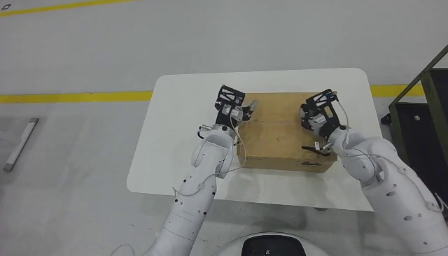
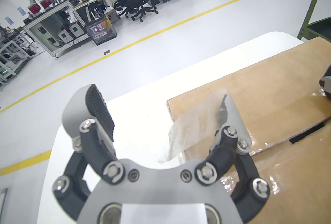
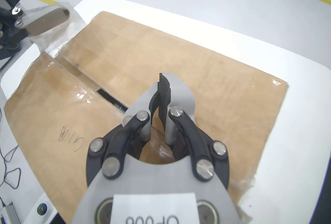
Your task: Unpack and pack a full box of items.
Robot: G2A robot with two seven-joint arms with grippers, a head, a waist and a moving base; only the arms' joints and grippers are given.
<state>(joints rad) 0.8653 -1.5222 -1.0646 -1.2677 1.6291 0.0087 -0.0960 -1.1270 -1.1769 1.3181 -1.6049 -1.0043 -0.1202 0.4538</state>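
Note:
A closed cardboard box (image 1: 280,133) lies on the white table (image 1: 175,137), a dark gap (image 3: 111,98) showing along the seam between its top flaps. My left gripper (image 2: 163,116) stands open over the box's left end (image 2: 271,106). A crumpled strip of clear tape (image 2: 196,119) clings to one of its fingers (image 2: 228,116) and hangs down to the box's corner. My right gripper (image 3: 161,95) hovers shut above the right half of the box top (image 3: 155,54), close to the seam. From the right wrist, the left gripper's finger with the tape (image 3: 49,21) appears past the box's far corner.
A green metal rack (image 1: 420,95) stands close to the table's right side. Bare table (image 2: 144,106) lies left of the box. Thin cables (image 3: 7,165) trail beside the table's near edge. A grey bar (image 1: 21,144) lies on the floor far left.

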